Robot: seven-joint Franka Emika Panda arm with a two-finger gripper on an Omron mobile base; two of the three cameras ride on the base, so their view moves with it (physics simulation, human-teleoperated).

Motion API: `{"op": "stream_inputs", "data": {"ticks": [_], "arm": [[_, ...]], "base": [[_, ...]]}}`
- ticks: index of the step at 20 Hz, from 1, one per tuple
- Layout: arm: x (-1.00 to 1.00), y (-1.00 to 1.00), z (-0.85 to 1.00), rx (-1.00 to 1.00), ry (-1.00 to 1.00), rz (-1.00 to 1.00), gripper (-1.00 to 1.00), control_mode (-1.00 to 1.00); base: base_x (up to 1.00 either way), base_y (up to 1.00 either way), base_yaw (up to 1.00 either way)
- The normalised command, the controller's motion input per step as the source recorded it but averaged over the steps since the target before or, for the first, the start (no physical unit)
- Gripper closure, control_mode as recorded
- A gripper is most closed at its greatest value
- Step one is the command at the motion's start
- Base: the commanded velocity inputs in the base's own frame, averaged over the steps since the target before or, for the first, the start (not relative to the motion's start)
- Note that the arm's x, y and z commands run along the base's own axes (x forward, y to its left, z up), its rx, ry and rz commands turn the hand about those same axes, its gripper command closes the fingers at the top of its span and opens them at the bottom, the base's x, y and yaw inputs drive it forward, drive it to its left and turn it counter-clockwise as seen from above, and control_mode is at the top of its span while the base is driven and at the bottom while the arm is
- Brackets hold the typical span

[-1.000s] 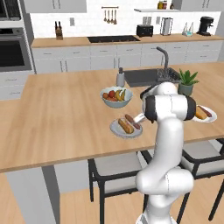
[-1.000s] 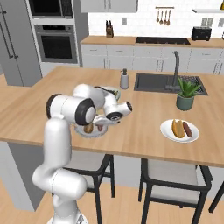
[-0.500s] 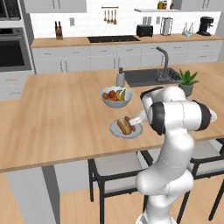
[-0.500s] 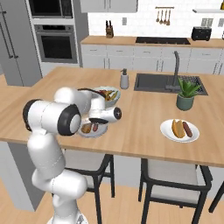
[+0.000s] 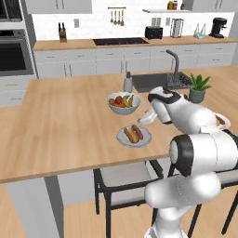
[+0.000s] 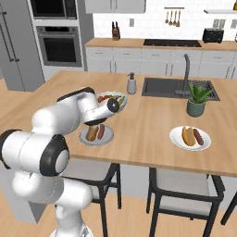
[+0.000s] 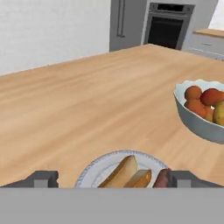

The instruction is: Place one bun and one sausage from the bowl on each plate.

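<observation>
My end effector (image 7: 112, 179) hangs low over the wooden worktop (image 7: 78, 100), fingers spread wide apart, nothing between them. In the hand view the two fingertips (image 7: 41, 178) stand at the far sides of the frame, and the near plate (image 7: 94, 168) sits in the gap between them, just beyond and below.

On that plate: one bun (image 7: 122, 171) and one sausage (image 7: 161, 178), side by side, touching or nearly so. A second tan piece lies between them; I cannot tell whether it is part of the same bun. From the left base view, the plate (image 5: 145, 137) lies just to the side of the end effector (image 5: 145, 119), with bun (image 5: 129, 135) and sausage (image 5: 137, 131) lying parallel on it. From the right base view, the same plate (image 6: 107, 137) is just beneath my wrist, carrying bun (image 6: 92, 133) and sausage (image 6: 101, 131).

Beyond the end effector, close by: a light grey fruit bowl (image 7: 194, 124), with orange and red fruit in it; bananas visible in the left base view (image 5: 122, 108).

Well apart from the end effector, toward the right along the worktop, near its front edge: the second plate (image 6: 177, 137), holding another bun (image 6: 188, 135) and another sausage (image 6: 198, 135), side by side. A potted plant (image 6: 197, 99) stands behind it, near the sink (image 6: 159, 87).
</observation>
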Motion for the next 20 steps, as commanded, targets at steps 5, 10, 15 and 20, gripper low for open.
{"op": "stream_inputs", "data": {"ticks": [5,10,15,20], "arm": [[-1.00,-0.03,0.98,-0.56,-0.24,0.00,-1.00,-1.00],[-1.00,0.00,0.65,-0.84,-0.02,0.00,-1.00,-1.00],[-1.00,-0.13,0.51,-0.74,0.04,0.00,-1.00,-1.00],[-0.82,-0.06,0.46,-0.35,0.08,0.09,-1.00,-1.00]], "base": [[0.00,0.00,0.00],[0.00,0.00,0.00],[0.00,0.00,0.00],[0.00,0.00,0.00]]}}
